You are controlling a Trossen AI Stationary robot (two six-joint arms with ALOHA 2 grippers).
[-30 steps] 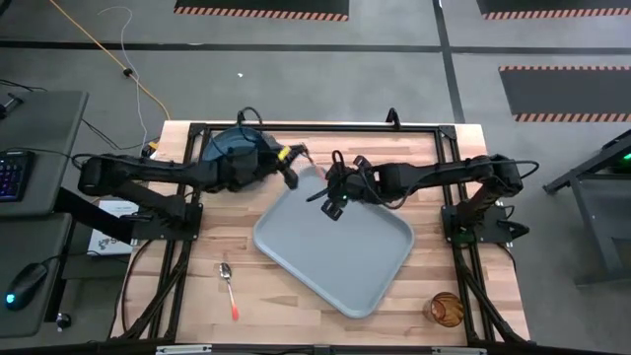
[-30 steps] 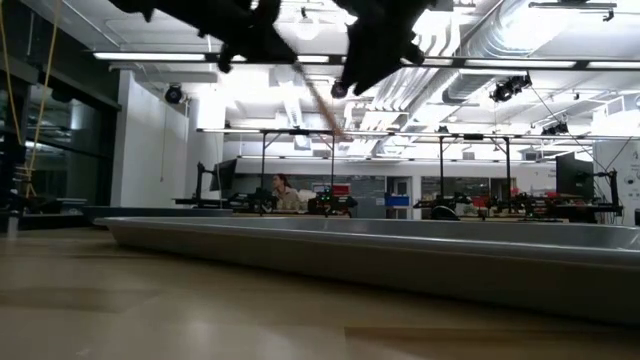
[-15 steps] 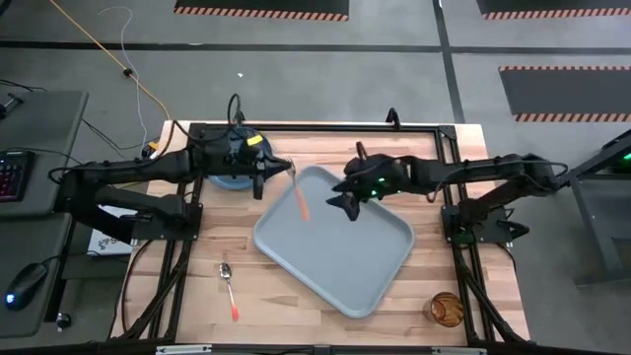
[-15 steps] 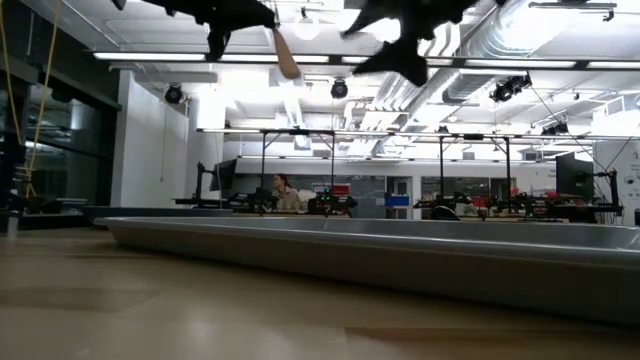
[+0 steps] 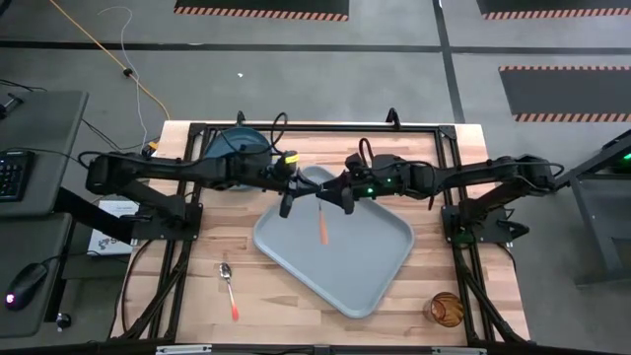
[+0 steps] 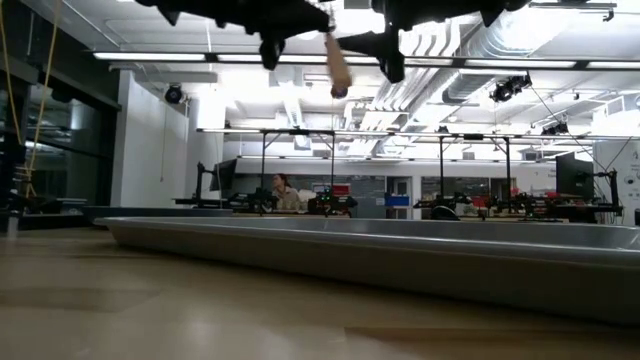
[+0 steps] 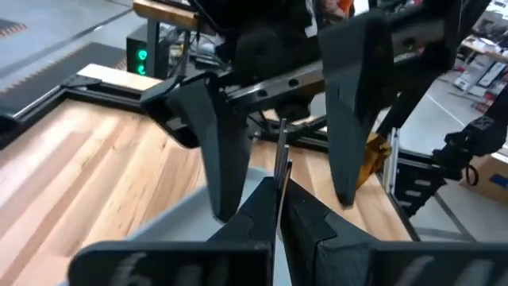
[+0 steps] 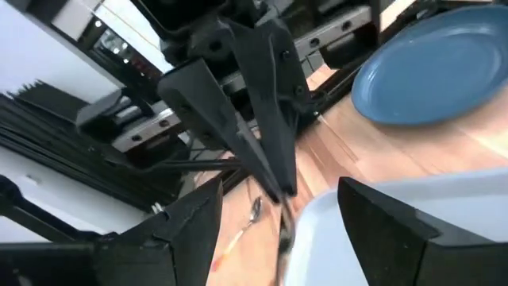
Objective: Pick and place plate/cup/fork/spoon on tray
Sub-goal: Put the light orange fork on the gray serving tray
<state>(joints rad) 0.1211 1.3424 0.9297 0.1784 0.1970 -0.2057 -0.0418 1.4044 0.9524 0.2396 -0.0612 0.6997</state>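
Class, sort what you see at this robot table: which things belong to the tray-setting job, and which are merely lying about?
Belong to the job:
tray
plate
cup
fork, hanging over the tray in the left gripper
spoon

Merely lying about:
keyboard
mouse
yellow cable

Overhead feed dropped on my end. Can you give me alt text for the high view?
The left gripper, shut on the fork, holds it over the tray, with the open right gripper close beside it. Off the tray, the plate sits at the table's upper left, the spoon lower left, the cup lower right.
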